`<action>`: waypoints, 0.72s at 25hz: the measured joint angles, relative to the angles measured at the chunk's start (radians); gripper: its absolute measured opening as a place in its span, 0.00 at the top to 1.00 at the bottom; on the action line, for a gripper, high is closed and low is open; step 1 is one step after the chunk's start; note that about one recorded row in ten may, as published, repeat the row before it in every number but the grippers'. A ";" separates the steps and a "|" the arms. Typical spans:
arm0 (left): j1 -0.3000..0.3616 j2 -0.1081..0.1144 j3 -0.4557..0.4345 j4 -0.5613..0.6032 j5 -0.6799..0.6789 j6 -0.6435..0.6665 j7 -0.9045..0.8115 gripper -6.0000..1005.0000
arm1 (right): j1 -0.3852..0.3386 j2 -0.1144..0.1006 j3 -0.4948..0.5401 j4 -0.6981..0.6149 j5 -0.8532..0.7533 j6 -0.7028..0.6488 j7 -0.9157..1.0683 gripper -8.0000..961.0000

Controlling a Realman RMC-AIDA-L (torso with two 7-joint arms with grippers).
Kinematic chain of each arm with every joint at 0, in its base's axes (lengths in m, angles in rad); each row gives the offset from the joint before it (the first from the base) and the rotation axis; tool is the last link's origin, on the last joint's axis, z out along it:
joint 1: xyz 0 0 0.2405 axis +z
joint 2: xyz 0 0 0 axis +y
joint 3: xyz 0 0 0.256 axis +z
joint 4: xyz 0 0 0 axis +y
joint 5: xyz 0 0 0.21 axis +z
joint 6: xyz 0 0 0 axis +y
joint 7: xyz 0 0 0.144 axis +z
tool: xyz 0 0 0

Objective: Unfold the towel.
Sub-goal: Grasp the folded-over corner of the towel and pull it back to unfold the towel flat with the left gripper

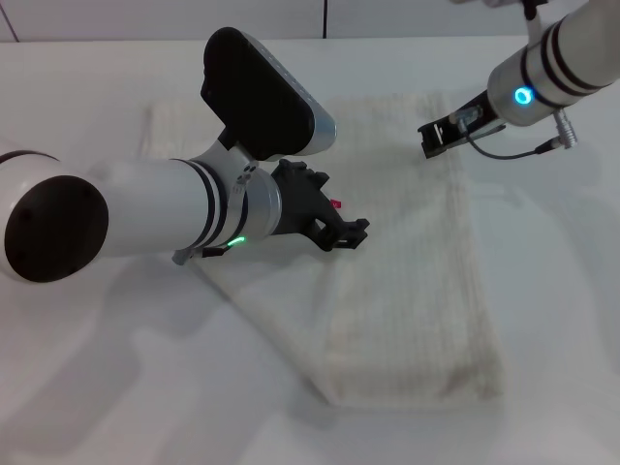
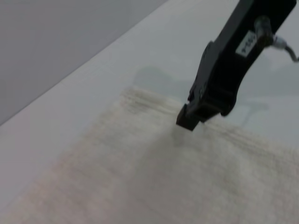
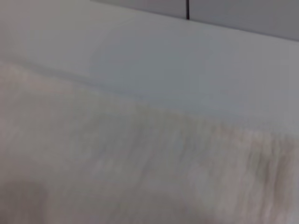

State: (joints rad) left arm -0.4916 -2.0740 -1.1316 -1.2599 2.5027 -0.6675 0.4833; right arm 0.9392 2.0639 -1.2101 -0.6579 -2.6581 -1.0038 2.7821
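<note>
The towel (image 1: 417, 281) lies spread on the white table, cream-white with faint ribs. A tiny red tag (image 1: 337, 204) shows at its middle, right by my left gripper (image 1: 341, 221). My left arm reaches across the towel's left part and hides it. My right gripper (image 1: 433, 139) hovers at the towel's far right edge. It also shows in the left wrist view (image 2: 188, 120) as a black tip just above the towel's (image 2: 140, 177) far hem. The right wrist view shows only towel (image 3: 117, 168), table and the grey wall.
The white table (image 1: 562, 320) surrounds the towel on all sides. A grey wall (image 1: 320, 15) runs along the table's far edge. The right arm's cable (image 1: 528, 150) hangs above the table beside the towel.
</note>
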 joint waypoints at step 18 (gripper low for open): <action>-0.030 0.000 0.035 0.083 -0.021 0.092 0.000 0.24 | 0.025 0.004 -0.011 0.083 -0.002 0.033 -0.011 0.97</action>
State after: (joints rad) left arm -0.5215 -2.0739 -1.0965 -1.1768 2.4814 -0.5750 0.4831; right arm 0.9643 2.0677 -1.2208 -0.5747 -2.6599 -0.9712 2.7708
